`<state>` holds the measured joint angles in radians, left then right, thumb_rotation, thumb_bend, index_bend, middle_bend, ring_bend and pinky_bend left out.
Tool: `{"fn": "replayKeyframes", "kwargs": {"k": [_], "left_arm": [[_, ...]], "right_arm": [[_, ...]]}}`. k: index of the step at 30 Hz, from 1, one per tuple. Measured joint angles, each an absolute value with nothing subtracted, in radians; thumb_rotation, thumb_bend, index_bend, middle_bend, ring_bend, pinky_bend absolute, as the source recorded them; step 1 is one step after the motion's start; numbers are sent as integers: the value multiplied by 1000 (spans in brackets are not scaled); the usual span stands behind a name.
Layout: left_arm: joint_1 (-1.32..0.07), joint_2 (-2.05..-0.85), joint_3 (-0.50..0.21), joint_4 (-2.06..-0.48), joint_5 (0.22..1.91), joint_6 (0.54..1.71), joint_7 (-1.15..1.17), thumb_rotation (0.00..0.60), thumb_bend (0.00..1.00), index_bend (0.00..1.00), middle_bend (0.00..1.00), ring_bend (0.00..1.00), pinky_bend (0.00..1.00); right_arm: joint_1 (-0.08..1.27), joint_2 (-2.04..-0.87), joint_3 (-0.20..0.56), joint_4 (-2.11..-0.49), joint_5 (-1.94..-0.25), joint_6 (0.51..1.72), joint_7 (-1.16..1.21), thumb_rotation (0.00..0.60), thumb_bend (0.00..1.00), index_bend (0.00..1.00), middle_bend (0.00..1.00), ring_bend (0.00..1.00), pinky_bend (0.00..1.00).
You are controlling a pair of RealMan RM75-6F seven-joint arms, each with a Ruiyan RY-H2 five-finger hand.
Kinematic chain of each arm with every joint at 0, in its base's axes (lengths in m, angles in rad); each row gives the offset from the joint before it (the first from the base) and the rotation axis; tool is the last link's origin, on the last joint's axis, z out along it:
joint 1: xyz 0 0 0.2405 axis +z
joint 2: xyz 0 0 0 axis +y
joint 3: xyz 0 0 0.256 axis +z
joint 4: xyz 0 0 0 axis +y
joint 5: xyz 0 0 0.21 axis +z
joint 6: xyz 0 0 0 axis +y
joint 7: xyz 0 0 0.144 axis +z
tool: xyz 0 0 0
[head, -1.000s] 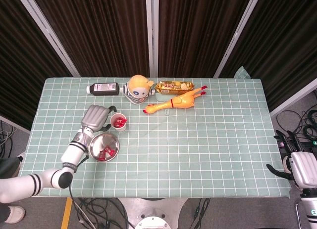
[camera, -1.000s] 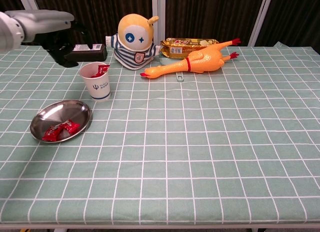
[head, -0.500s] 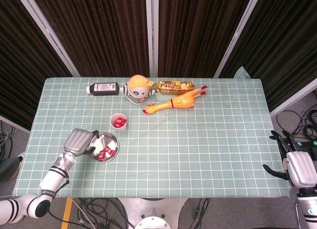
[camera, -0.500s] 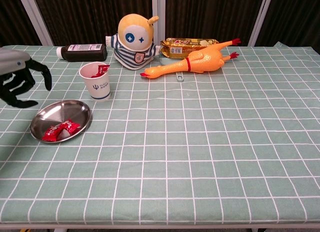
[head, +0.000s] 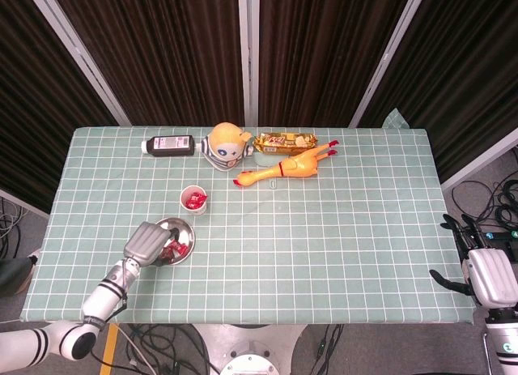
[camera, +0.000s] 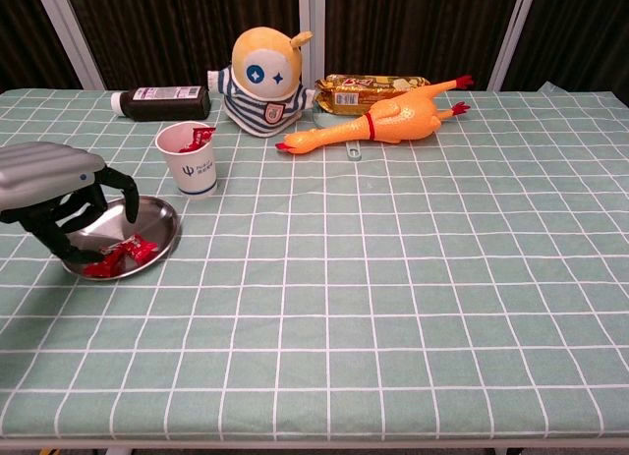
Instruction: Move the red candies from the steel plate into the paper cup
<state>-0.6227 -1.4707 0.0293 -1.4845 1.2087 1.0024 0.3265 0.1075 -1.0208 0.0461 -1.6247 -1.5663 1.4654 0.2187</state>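
— The left hand has swung in from the plate's nine o'clock edge since half a second back; now it hangs right over the steel plate, fingers spread and curled down, nothing in them yet.

— And the red candies?

— Lying in the plate, toward its six o'clock side in the chest view, partly under the hand. A red piece or two sit in the paper cup already, just off the plate at one o'clock.

— What worries you?

— The wrappers look slick and flat against steel. If the fingers close too shallow, I reckon they'll skid a candy up the rim and out onto the tabletop. Press too hard on one edge and that light plate could tip or slide.

— The cup too?

— Yes. It's light, near the plate; a careless lift toward one o'clock could clip it and spill what's inside. Further out at twelve are the dark bottle, the plush doll and the rubber chicken, close together.

— The right hand?

— Off the tabletop's four o'clock corner, idle; whether its fingers are spread or curled, I can't tell.
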Motion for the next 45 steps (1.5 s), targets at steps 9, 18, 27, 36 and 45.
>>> {"fn": "replayKeyframes", "kwargs": {"k": [9, 18, 27, 36, 45], "left_arm": [[-663, -1524, -4, -1404, 1199, 919, 336, 600, 229, 507, 884, 799, 978], [-679, -1561, -25, -1354, 1172, 880, 343, 600, 230, 508, 884, 799, 978], [-686, -1587, -51, -1293, 1130, 863, 350, 600, 229, 508, 885, 800, 978], [-677, -1582, -57, -1296, 1114, 854, 330, 600, 229, 508, 885, 799, 978], [-676, -1586, -50, -1287, 1151, 841, 292, 600, 230, 529, 885, 800, 978]], "right_arm": [[104, -1017, 46, -1631, -1560, 1468, 213, 600, 79, 41, 203, 10, 224], [106, -1016, 48, -1630, -1559, 1465, 211, 600, 78, 41, 203, 10, 224], [105, -1016, 47, -1629, -1558, 1465, 212, 600, 79, 41, 203, 10, 224], [108, -1016, 48, -1632, -1557, 1462, 209, 600, 79, 41, 203, 10, 224], [105, -1013, 48, -1635, -1553, 1464, 206, 600, 78, 41, 203, 10, 226]]}}
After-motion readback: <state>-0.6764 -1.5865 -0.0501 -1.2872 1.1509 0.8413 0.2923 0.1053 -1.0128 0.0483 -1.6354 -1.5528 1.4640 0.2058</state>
